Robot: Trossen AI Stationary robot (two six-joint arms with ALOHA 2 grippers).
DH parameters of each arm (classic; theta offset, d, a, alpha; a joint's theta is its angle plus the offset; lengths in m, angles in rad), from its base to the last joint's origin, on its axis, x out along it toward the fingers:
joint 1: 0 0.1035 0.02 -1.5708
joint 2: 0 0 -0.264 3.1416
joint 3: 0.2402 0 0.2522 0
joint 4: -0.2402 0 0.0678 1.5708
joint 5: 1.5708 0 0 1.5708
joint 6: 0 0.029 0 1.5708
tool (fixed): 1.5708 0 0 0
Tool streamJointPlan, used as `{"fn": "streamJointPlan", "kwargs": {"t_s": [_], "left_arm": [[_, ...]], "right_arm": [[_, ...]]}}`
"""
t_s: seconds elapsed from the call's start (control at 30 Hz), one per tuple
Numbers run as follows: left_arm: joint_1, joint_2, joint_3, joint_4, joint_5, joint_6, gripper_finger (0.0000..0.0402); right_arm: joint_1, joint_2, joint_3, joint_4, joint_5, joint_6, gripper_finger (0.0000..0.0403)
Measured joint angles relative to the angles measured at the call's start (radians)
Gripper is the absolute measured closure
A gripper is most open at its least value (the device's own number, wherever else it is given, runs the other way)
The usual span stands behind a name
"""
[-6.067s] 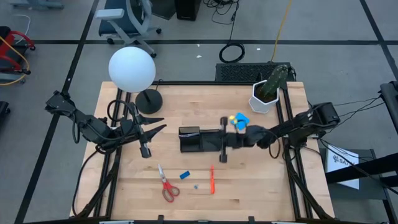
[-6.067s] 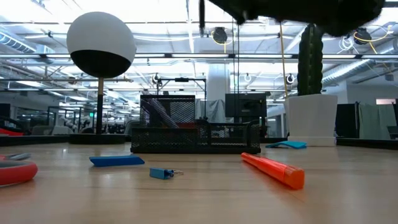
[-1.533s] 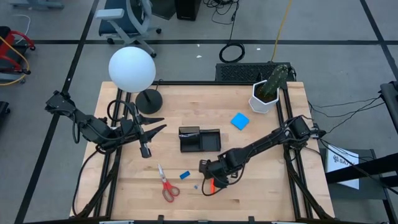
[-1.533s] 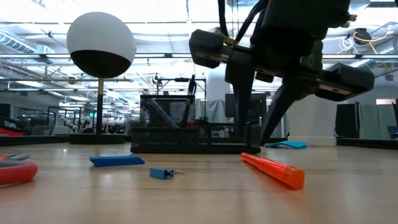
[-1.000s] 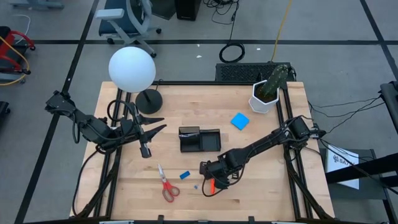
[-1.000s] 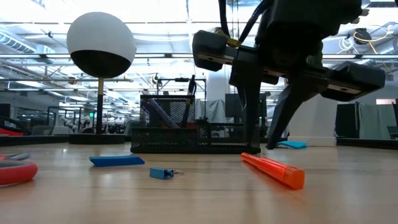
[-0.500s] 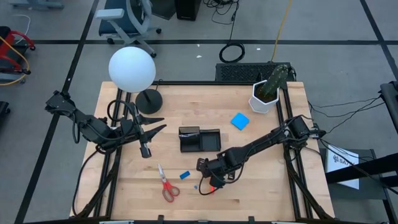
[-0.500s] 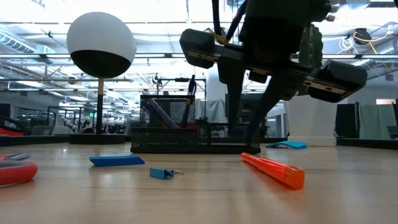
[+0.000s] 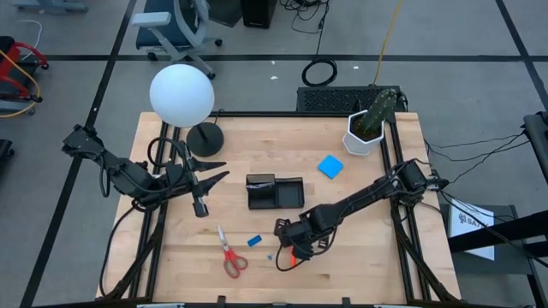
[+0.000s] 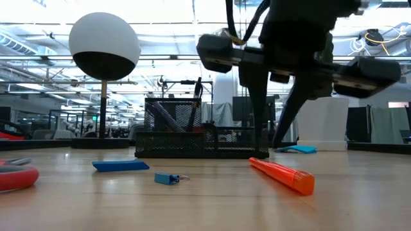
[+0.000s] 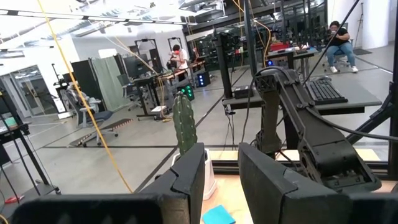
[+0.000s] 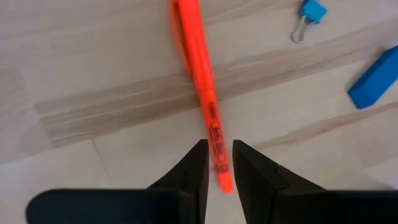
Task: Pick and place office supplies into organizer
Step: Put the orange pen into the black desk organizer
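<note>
An orange-red pen (image 12: 198,81) lies flat on the wooden table near the front. My right gripper (image 12: 217,158) is open, points down and stands low over one end of the pen, one finger on each side, apart from it; it also shows in the low view (image 10: 266,153). The black organizer (image 9: 276,192) stands mid-table. Red-handled scissors (image 9: 229,254), a blue eraser (image 9: 254,240) and a small blue clip (image 12: 311,11) lie flat near the front left. The blue note pad (image 9: 330,166) lies at the back right. My left gripper (image 9: 224,168) waits open and empty at the left.
A white globe lamp (image 9: 181,94) on a round black base stands at the back left. A white potted cactus (image 9: 368,124) stands at the back right. The near table edge runs just in front of the pen and the scissors.
My right gripper has come down from high over mid-table and toward the front, to low over the pen. The pen has not moved.
</note>
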Motion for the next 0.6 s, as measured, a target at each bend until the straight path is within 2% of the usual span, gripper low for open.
{"fn": "streamJointPlan", "kwargs": {"t_s": [0.23, 0.43, 0.6], "left_arm": [[0.000, 0.000, 0.000, 0.000, 0.000, 0.000, 0.0298], [0.000, 0.000, 0.000, 0.000, 0.000, 0.000, 0.0298], [0.000, 0.000, 0.000, 0.000, 0.000, 0.000, 0.0298]], "right_arm": [[-0.021, 0.013, 0.114, -0.117, 0.000, 0.011, 0.0337], [-0.025, 0.144, 0.262, -0.349, -0.003, 0.046, 0.0337], [-0.025, 0.157, 0.276, -0.373, -0.004, -0.004, 0.0337]]}}
